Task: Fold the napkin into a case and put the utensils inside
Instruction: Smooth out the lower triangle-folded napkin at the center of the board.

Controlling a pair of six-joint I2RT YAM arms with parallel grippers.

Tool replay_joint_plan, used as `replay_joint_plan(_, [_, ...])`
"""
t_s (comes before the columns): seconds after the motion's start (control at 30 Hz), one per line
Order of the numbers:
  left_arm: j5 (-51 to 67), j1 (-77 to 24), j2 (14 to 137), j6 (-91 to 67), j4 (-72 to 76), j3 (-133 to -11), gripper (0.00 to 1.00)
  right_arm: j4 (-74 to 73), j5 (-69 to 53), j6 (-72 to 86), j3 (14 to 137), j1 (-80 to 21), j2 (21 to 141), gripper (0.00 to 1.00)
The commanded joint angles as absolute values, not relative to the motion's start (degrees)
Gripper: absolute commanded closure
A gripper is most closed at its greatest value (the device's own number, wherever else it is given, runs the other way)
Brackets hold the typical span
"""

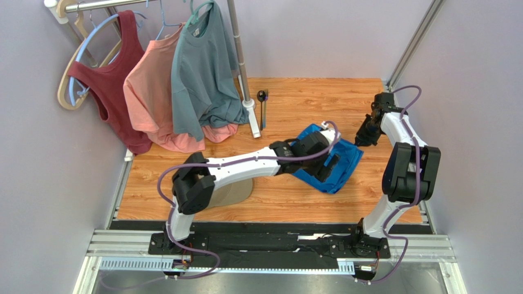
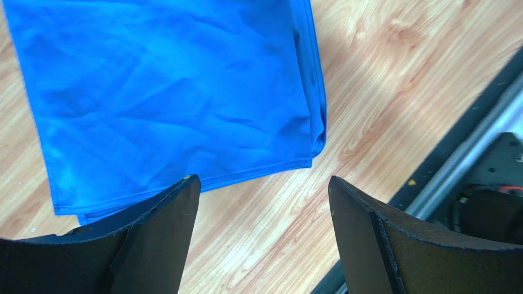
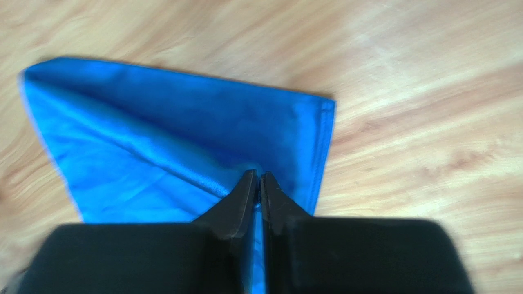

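The bright blue napkin [image 1: 345,157] lies folded in layers on the wooden table, right of centre. My left gripper [image 1: 327,168] hovers over its near part. In the left wrist view the napkin [image 2: 172,92] shows a stacked corner, and the left gripper [image 2: 264,180] stands wide open over bare wood just past its hem, holding nothing. My right gripper [image 1: 366,133] is at the napkin's far right corner. In the right wrist view its tips [image 3: 258,177] are pressed almost together, with a raised ridge of napkin [image 3: 172,141] pinched between them. The utensils [image 1: 263,109], a dark spoon and a fork, lie at the table's back.
A clothes rack's pole and white foot [image 1: 253,119] stand just left of the utensils. On it hang a maroon top [image 1: 116,79], a pink shirt [image 1: 153,98] and a grey-teal T-shirt [image 1: 202,73]. A tan cap [image 1: 236,193] lies under my left arm. Walls close both sides.
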State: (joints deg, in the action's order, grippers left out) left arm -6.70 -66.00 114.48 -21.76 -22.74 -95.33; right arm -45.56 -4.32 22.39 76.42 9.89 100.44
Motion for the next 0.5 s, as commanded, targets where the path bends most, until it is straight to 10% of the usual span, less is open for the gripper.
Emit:
replay_joint_plan(0.0, [4.9,-62.8,111.3,-24.1,-21.0,-92.0,0.18,-43.8,9.4,20.7,75.3,10.1,102.6,0.73])
replay_joint_plan(0.23, [11.0,-59.7,114.2,-24.6,-20.3,-93.3,0.36,-44.7,7.6,20.8,75.4,9.2,101.3,0.57])
replay_joint_plan(0.47, [13.3,-57.4,123.8,-24.5,-22.9,-101.2,0.53,-38.8,-3.7,22.6,69.4,5.4,99.8,0.73])
